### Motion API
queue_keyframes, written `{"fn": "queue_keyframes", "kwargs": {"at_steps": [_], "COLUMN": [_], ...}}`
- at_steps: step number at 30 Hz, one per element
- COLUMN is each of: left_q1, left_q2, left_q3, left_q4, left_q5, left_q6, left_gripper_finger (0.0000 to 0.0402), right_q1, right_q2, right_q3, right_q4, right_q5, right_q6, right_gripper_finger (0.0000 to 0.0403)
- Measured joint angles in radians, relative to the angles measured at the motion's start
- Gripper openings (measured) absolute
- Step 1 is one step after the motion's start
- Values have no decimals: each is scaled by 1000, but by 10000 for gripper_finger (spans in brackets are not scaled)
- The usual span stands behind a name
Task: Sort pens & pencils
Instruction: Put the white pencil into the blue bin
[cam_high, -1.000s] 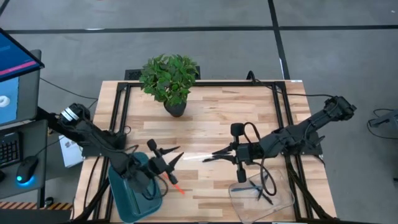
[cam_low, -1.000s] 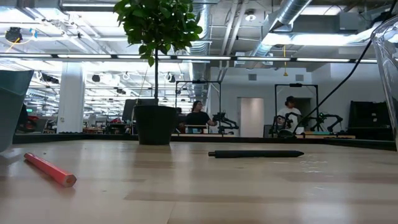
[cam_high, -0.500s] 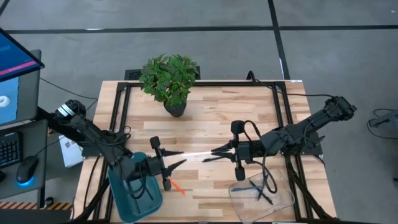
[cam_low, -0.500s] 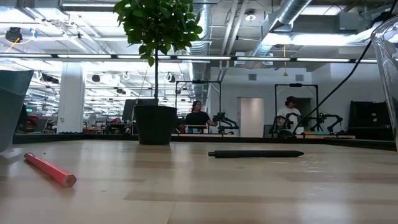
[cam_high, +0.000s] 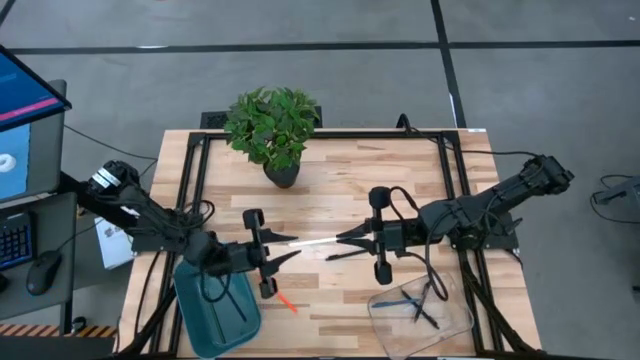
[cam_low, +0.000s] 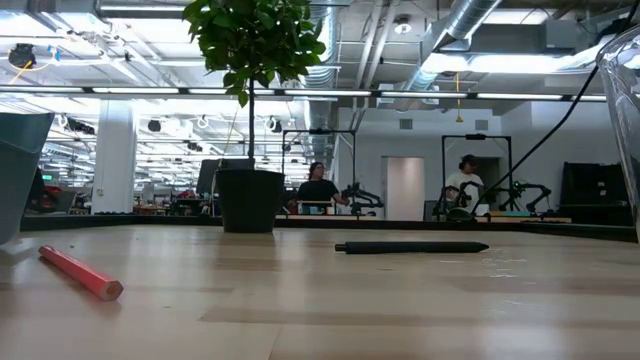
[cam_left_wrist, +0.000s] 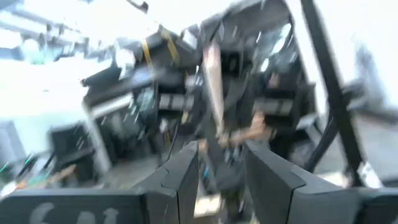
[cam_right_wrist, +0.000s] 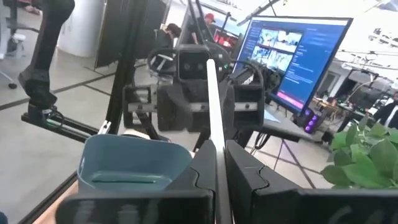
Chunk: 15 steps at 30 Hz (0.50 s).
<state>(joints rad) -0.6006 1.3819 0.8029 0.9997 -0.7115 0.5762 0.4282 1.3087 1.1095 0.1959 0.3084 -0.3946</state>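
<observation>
The whitish pencil (cam_high: 318, 243) hangs level above the middle of the table, one end pinched in your right gripper (cam_high: 349, 238), whose fingers (cam_right_wrist: 205, 163) are shut tight on it; in the right wrist view it runs straight out toward the other arm. Your left gripper (cam_high: 283, 249) faces it from the opposite side with its jaws parted just below the free end, and the left wrist view is too blurred to show whether they touch it, so this looks like a hand-over not yet completed, presumably because the teal tray (cam_high: 200, 316) sits on the left arm's side. On the table itself, the orange pencil (cam_high: 286, 301) lies loose just beside that tray, and a black pen (cam_low: 411, 247) lies flat farther back. The clear tray (cam_high: 452, 322) at the near right edge already holds a blue pen (cam_high: 408, 299) and dark ones. The potted plant (cam_high: 273, 125) stands at the far edge.
</observation>
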Motion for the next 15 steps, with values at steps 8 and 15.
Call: {"fn": "queue_keyframes", "kwargs": {"at_steps": [8, 15], "left_q1": [52, 97], "left_q2": [0, 0], "left_q3": [-51, -52], "left_q4": [173, 170], "left_q5": [185, 260], "left_q6": [7, -39], "left_gripper_finger": [117, 117], "right_q1": [-35, -52], "right_q2": [24, 34], "right_q3": [0, 0], "right_q4": [81, 86], "right_q5": [-75, -102], "right_q6": [-32, -32], "right_gripper_finger": [35, 35]}}
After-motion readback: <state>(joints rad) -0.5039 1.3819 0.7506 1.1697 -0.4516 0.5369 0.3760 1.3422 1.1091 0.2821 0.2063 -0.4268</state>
